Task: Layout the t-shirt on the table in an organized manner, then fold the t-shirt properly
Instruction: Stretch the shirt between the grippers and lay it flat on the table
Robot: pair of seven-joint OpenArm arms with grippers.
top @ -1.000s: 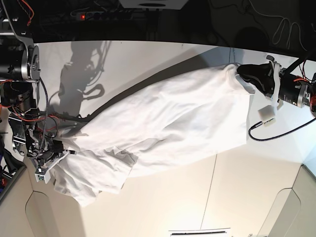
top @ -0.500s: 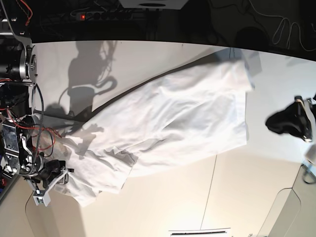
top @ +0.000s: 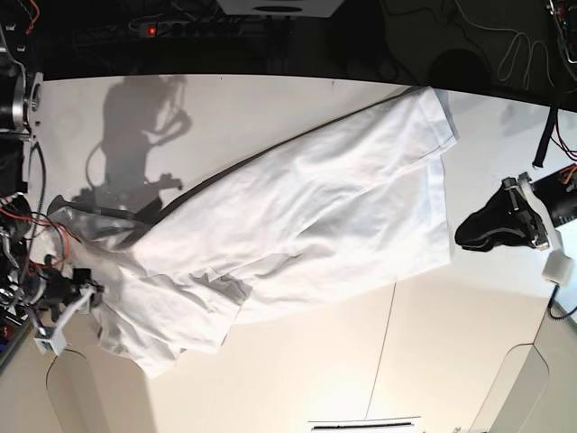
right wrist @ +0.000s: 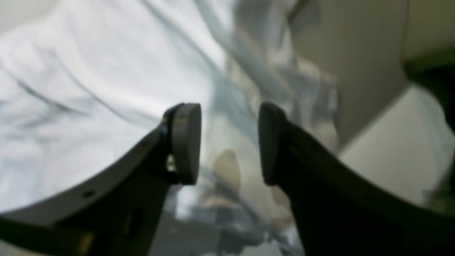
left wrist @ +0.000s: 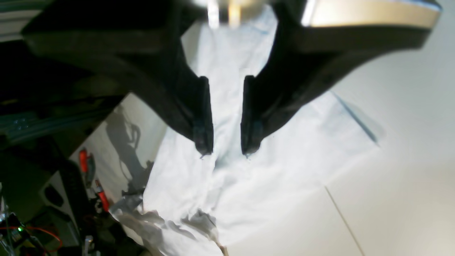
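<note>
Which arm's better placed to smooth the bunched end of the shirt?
Right. The right gripper sits open beside the t-shirt's crumpled end; the left gripper is open by the flatter end.

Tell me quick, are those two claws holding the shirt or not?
Left gripper: open, holding nothing, above the t-shirt.
Right gripper: open, holding nothing, close to the shirt's edge.
</note>
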